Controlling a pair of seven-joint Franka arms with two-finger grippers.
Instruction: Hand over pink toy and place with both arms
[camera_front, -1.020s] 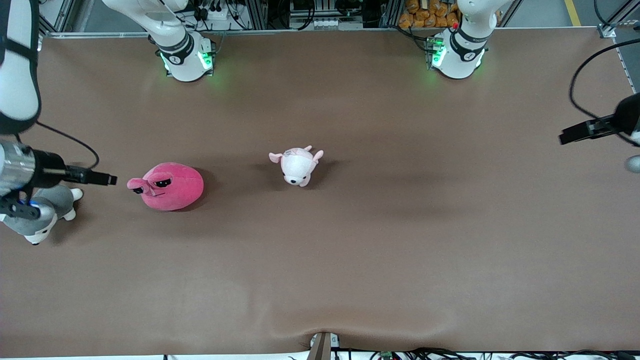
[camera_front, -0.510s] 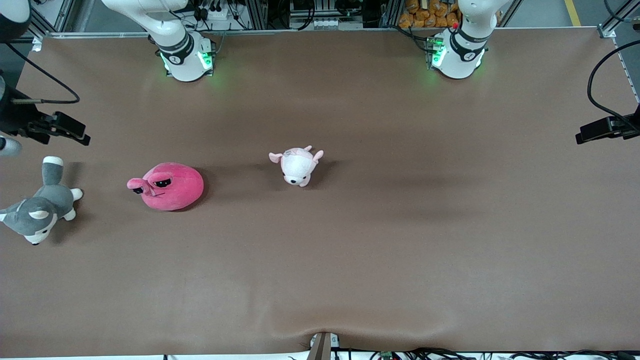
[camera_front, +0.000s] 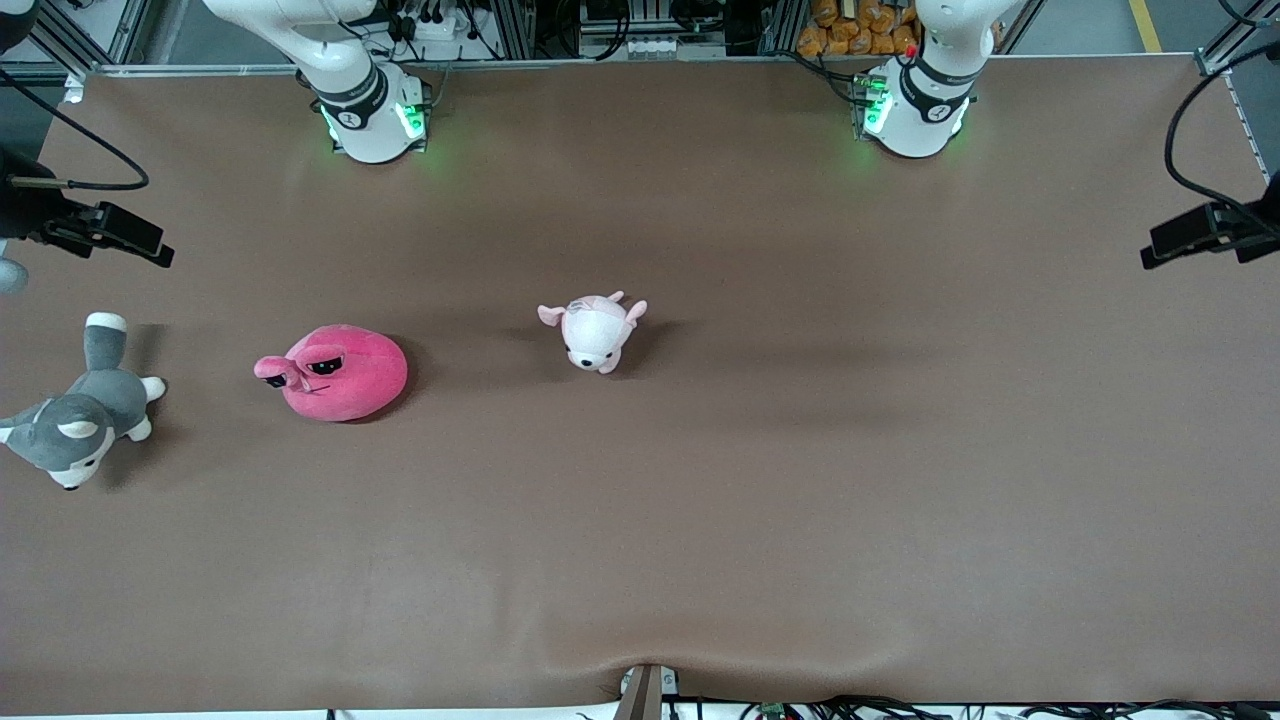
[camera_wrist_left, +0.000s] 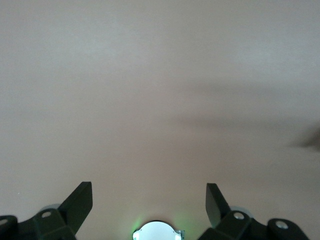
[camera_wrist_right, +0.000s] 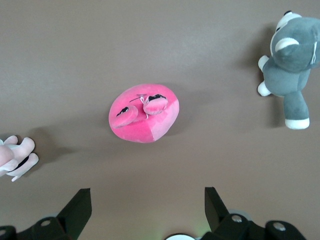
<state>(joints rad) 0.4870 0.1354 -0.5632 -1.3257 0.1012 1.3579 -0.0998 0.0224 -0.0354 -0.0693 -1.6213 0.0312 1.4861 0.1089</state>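
Both grippers hang with fingers spread wide and hold nothing — right gripper (camera_wrist_right: 145, 210) over the right arm's end of the table (camera_front: 700, 520), left gripper (camera_wrist_left: 149, 202) over the left arm's end. Pink toy (camera_front: 338, 371) lies free on the table between the grey husky (camera_front: 75, 420) and the small pale plush (camera_front: 594, 331) — nothing covers it.

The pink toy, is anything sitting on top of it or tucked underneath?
Nothing is on top of the pink toy; it lies on the bare brown table, no gripper touching it. Whatever might be underneath is hidden by its own body.

The table (camera_front: 700, 520) is evenly lit from overhead; soft shadows are cast, and the left wrist view is washed out.
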